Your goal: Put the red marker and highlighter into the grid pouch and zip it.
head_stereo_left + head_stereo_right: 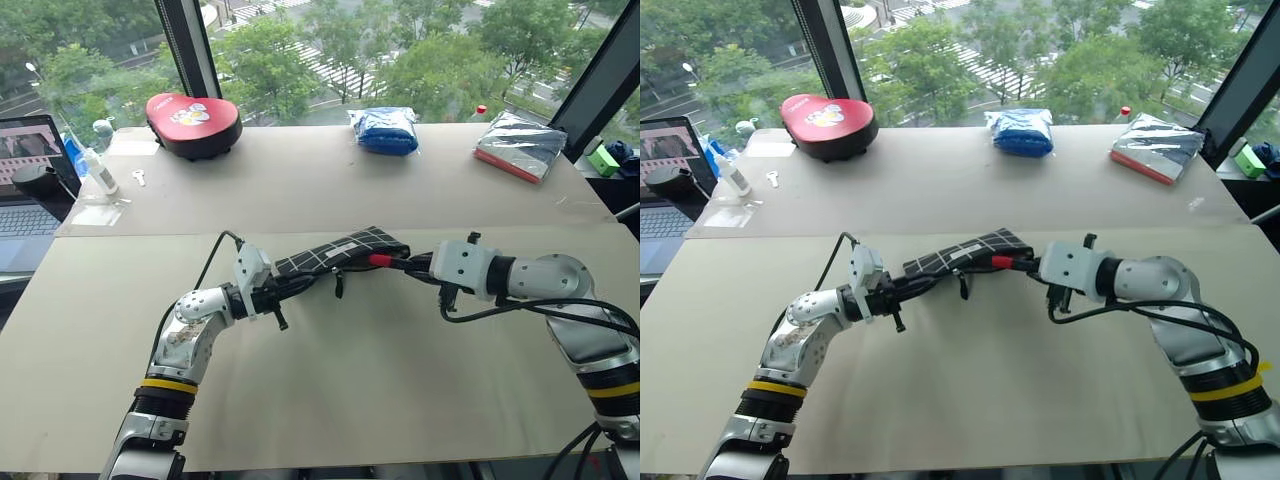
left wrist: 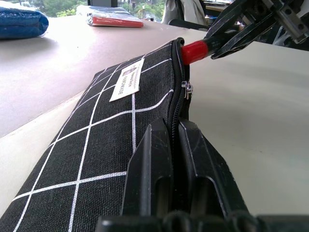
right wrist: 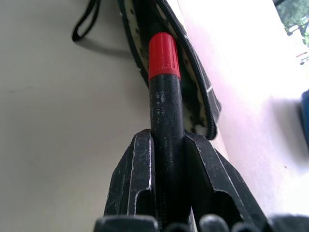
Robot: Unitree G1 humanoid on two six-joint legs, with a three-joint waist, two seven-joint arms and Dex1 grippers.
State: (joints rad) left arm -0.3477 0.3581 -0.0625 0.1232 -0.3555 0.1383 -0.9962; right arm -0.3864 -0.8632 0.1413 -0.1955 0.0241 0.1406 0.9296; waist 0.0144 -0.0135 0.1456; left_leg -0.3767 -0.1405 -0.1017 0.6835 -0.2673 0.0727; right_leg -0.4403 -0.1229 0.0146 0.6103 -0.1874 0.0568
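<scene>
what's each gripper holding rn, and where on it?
Left gripper: black white-gridded fabric pouch, pinched at its zipper edge. Right gripper: black red-capped marker, by mid-barrel.

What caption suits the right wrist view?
Right tool grips the red marker, red end at the grid pouch opening.

I see one grid pouch [image 1: 345,250], one red marker [image 3: 164,96], one red heart case [image 1: 193,122], one blue bag [image 1: 384,130], one laptop [image 1: 28,190].

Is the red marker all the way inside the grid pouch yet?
No, the red marker is gripped by the right gripper, its tip at the grid pouch mouth.
</scene>
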